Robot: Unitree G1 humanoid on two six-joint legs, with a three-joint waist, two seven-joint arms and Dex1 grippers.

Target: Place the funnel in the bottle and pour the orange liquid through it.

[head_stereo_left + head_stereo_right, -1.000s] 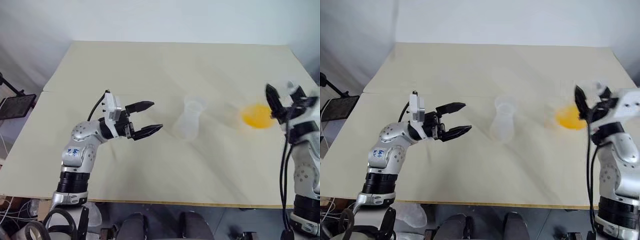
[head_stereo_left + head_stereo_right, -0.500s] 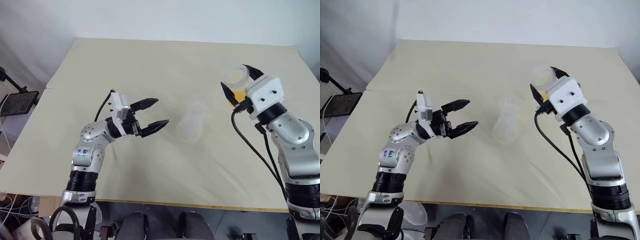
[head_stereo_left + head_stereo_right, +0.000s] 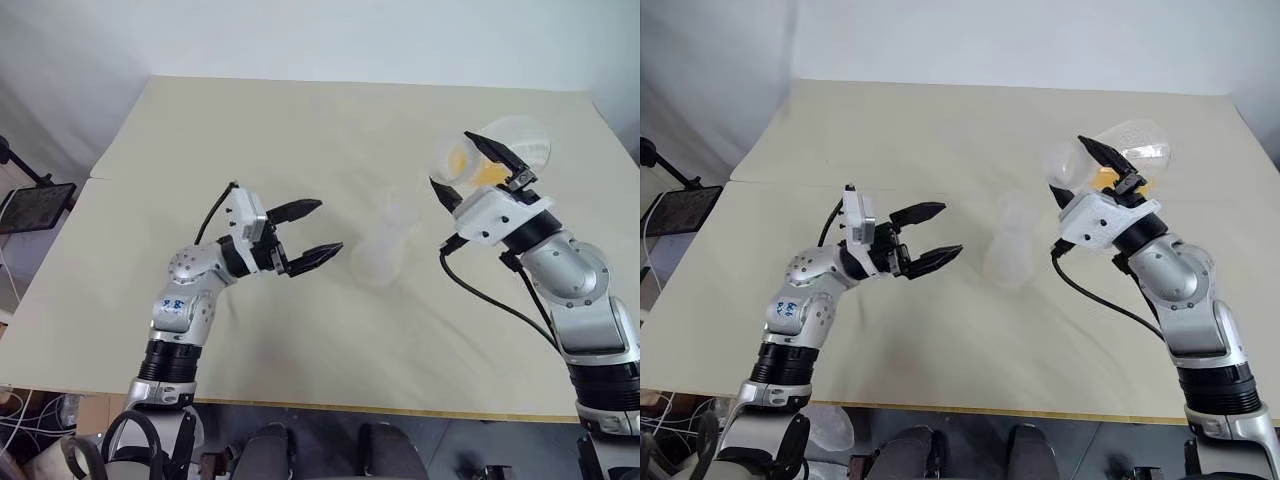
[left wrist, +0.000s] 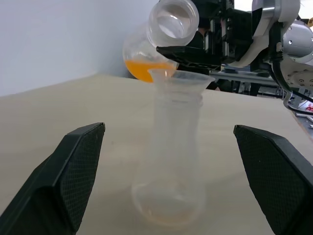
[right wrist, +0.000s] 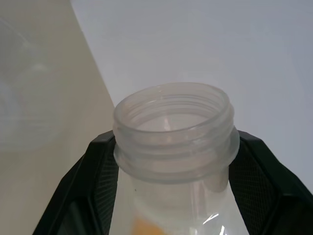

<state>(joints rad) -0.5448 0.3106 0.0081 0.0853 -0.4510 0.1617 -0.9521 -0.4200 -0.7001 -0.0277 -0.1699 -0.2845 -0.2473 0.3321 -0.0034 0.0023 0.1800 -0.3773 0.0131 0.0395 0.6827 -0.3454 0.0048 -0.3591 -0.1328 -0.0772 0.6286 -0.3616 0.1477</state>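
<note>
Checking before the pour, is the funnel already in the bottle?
Yes. The funnel sits in the upright bottle's neck, its flared rim on top.

flasks: 2 (image 3: pixel 383 248) (image 3: pixel 497 150) | funnel: 1 (image 4: pixel 179 77) | grippers: 2 (image 3: pixel 307 232) (image 3: pixel 470 165) | table: 1 (image 3: pixel 300 130)

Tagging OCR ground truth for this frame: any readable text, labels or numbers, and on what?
No text can be read with confidence.
Left arm: a small blue marking on the grey joint housing, too small and blurred to read.
The bottle, the funnel in its neck and the round flask with the orange liquid: no print or scale marks visible.
Table: no markings.
</note>
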